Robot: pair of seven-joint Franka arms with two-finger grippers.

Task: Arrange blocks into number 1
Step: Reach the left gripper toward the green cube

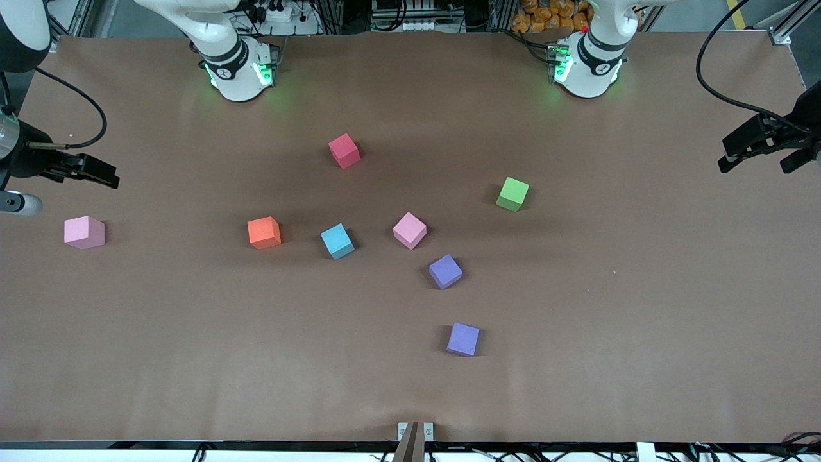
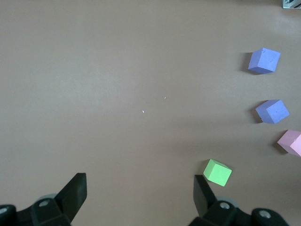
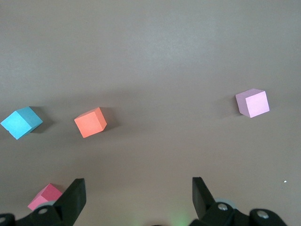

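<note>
Several foam blocks lie scattered on the brown table (image 1: 641, 308). The red block (image 1: 344, 151) lies nearest the robot bases. The green block (image 1: 512, 194), a pink block (image 1: 409, 230), the light blue block (image 1: 337, 241) and the orange block (image 1: 264, 232) sit mid-table. Two purple blocks (image 1: 445, 271) (image 1: 463, 339) lie closer to the front camera. A second pink block (image 1: 84, 231) sits alone at the right arm's end. My right gripper (image 1: 106, 174) (image 3: 138, 186) hangs open over that end. My left gripper (image 1: 753, 165) (image 2: 139, 181) hangs open over the left arm's end. Both are empty.
The two robot bases (image 1: 240, 70) (image 1: 587, 64) stand along the table's edge farthest from the front camera. A small metal bracket (image 1: 415, 435) sits at the edge nearest that camera. Black cables (image 1: 718, 77) hang by each gripper.
</note>
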